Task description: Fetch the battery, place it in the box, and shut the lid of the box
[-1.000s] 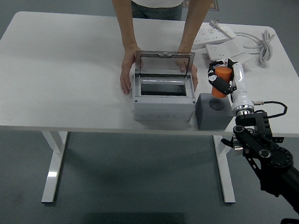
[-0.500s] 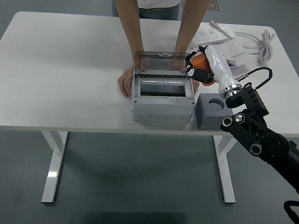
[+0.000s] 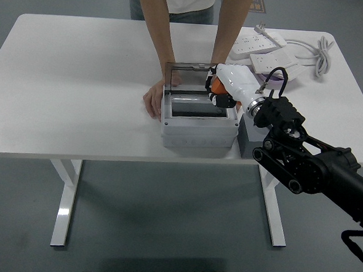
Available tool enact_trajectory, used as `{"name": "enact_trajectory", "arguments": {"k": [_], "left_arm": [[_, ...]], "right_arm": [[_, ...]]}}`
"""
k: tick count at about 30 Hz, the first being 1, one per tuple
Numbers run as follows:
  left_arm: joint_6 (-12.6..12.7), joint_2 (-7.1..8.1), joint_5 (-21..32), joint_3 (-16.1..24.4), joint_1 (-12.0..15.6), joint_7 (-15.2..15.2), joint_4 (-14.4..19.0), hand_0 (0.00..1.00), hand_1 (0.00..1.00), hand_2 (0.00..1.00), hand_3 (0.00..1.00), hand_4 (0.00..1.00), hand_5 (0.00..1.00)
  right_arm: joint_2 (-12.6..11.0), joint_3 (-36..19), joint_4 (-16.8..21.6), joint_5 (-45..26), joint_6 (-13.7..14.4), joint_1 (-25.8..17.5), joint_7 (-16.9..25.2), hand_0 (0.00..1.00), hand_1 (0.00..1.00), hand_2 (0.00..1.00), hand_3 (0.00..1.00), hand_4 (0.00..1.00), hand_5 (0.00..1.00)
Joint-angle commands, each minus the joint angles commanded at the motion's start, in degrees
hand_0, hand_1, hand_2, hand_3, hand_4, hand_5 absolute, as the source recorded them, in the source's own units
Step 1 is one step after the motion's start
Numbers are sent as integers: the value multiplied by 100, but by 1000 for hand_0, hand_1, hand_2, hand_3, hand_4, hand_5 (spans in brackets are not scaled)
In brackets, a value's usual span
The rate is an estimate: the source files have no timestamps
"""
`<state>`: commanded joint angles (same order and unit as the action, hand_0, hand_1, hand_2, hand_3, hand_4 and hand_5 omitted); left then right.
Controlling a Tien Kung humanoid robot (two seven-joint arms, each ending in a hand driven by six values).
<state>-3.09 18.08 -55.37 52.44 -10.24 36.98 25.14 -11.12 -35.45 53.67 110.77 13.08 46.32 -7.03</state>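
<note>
Battery (image 3: 217, 86), orange and only partly visible, sits clasped in the fingers (image 3: 211, 98) of the right robot hand (image 3: 224, 89), which hangs over the right rear part of the box's open top.

Going from the left with the box (image 3: 199, 123) as the landmark: the white desk (image 3: 73, 86) spreads bare to its left. Touching the box's left side is one hand of a person (image 3: 151, 99), laid flat on the desk; the person stands behind the box at the desk's far edge, and the other forearm comes down behind the box's right rear corner, its hand hidden by the robot hand. The box is grey and stands near the desk's front edge, its dark inside showing. Its clear lid (image 3: 186, 74) stands raised at the back edge.

Just right of the box, a dark grey block (image 3: 248, 137) is mostly covered by the robot's black right arm (image 3: 303, 165), which enters from the lower right. Behind and to the right of the box lie white power strips (image 3: 261, 45) with a coiled white cable (image 3: 319, 53).
</note>
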Motion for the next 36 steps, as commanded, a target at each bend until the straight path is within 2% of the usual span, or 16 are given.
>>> {"name": "enact_trajectory", "arguments": {"k": [9,18,36], "left_arm": [[-32,21,-67,43,-35,0,3,849,916,852,841,837,701],[-70,42,-136,76,-98,0,3,850,916,851,840,837,700],[-128,45,-262,137,-177,0,7,850,916,850,837,838,695]], "right_arm": [[363,243,-141,-22,-125,273,-159,171,224,314,371,277,2],[726,286,-379,-96,-23,379,-167,170,226,314,373,287,2],[879,336,-745,-258,273,299,33,170,227,316,376,300,2]]}}
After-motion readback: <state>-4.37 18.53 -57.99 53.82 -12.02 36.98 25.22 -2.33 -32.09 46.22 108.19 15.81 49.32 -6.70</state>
